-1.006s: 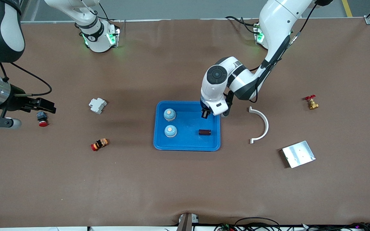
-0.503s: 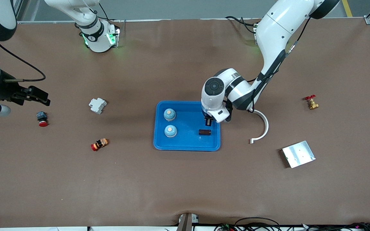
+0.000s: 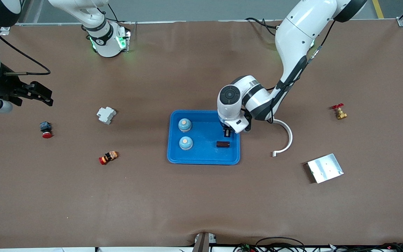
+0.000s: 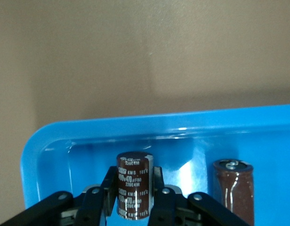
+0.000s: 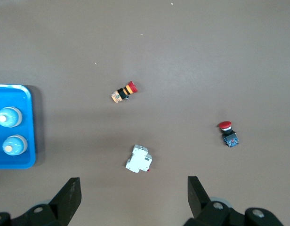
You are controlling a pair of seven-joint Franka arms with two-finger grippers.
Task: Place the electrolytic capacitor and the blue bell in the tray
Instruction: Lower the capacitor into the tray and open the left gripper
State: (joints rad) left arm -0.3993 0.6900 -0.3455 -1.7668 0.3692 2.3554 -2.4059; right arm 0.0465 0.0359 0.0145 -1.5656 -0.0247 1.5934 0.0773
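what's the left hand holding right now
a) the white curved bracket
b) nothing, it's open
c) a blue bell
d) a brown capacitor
d: in the left wrist view the left hand is closed on an upright brown capacitor over the blue tray, beside a second capacitor already lying in it.

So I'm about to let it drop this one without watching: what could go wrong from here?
1. The left gripper holds a capacitor upright over the tray; released from that pose it might topple and roll.
2. Another capacitor lies in the tray just beside the drop spot, so the two could knock together.
3. That spot is near the tray's rim, so a bounce might carry it out.

The right gripper waits open, away from the tray.
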